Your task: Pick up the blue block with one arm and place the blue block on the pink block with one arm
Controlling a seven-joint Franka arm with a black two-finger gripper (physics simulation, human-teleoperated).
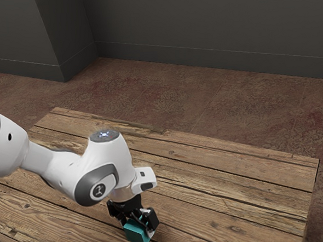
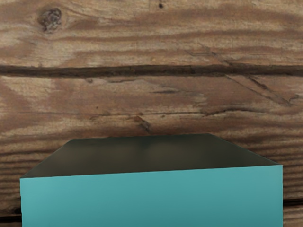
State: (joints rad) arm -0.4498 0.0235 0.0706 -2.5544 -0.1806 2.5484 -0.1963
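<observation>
A teal-blue block (image 1: 136,234) sits low over the wooden table (image 1: 225,172), close to its front edge. My black gripper (image 1: 136,223) points down over it, one finger on each side of the block's upper part, and looks shut on it. In the wrist view the blue block (image 2: 151,198) looms just under the hand, its side face dark in shadow, with planks beyond it.
The plank table runs toward the exterior view's right and back, its right edge (image 1: 314,194) dropping to a reddish-brown floor. Dark walls stand far behind. My white arm (image 1: 71,170) crosses the table's front left part.
</observation>
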